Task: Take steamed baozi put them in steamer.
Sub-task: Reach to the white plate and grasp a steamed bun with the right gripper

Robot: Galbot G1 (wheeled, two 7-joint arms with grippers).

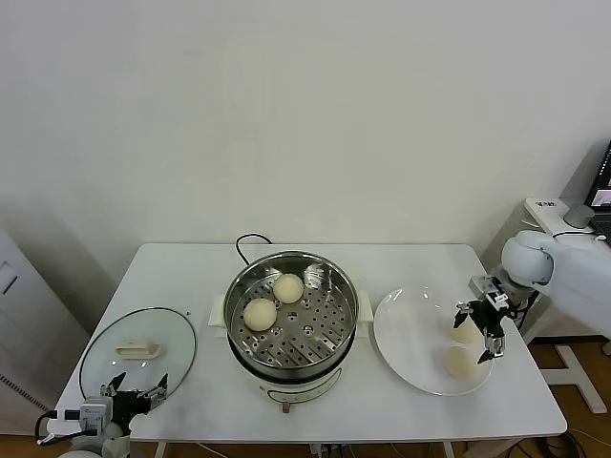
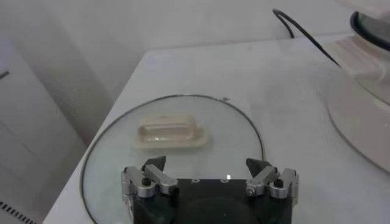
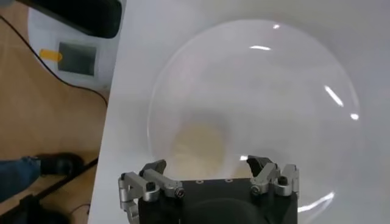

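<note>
The steamer (image 1: 291, 329) stands mid-table with two cream-white baozi on its perforated tray, one at the back (image 1: 287, 287) and one at the left (image 1: 260, 314). Two more baozi lie on the white plate (image 1: 410, 329) at the right, one farther back (image 1: 465, 333) and one nearer the front (image 1: 459, 362). My right gripper (image 1: 478, 333) is open and hangs just over the farther one, empty. In the right wrist view the baozi (image 3: 198, 143) nearer the front lies on the plate (image 3: 274, 91) just ahead of the open right gripper (image 3: 210, 165). My left gripper (image 1: 134, 388) is open and parked at the front left.
A round glass lid (image 1: 138, 348) with a white handle lies at the table's left. In the left wrist view the lid (image 2: 177, 115) is just ahead of the left gripper (image 2: 207, 165). A black cord (image 1: 246, 243) runs behind the steamer. The plate sits near the table's right edge.
</note>
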